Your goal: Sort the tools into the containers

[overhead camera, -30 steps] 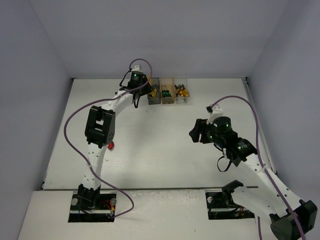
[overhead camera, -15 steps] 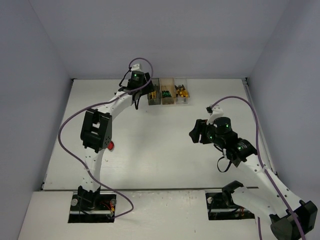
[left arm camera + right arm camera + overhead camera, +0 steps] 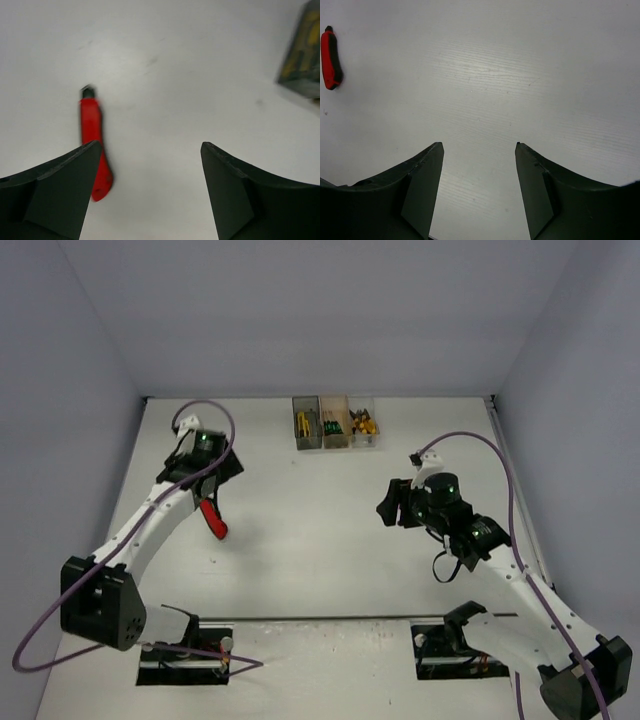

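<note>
A red-handled cutter lies flat on the white table, left of centre. In the left wrist view the cutter sits just beside my left finger, its lower end inside the gap. My left gripper hovers over it, open and empty. Three containers stand in a row at the back: a smoky grey one with yellow tools, an orange-tinted one with green-black screwdrivers, and a clear one with orange pliers. My right gripper is open over bare table, with the cutter far to its left.
Grey walls close the table at the back and on both sides. Purple cables loop off both arms. The two arm bases sit at the near edge.
My left arm has swung away from the grey container, towards the near edge and to the left, and its jaws have opened. It now hangs over the red cutter. The right arm has stayed still.
</note>
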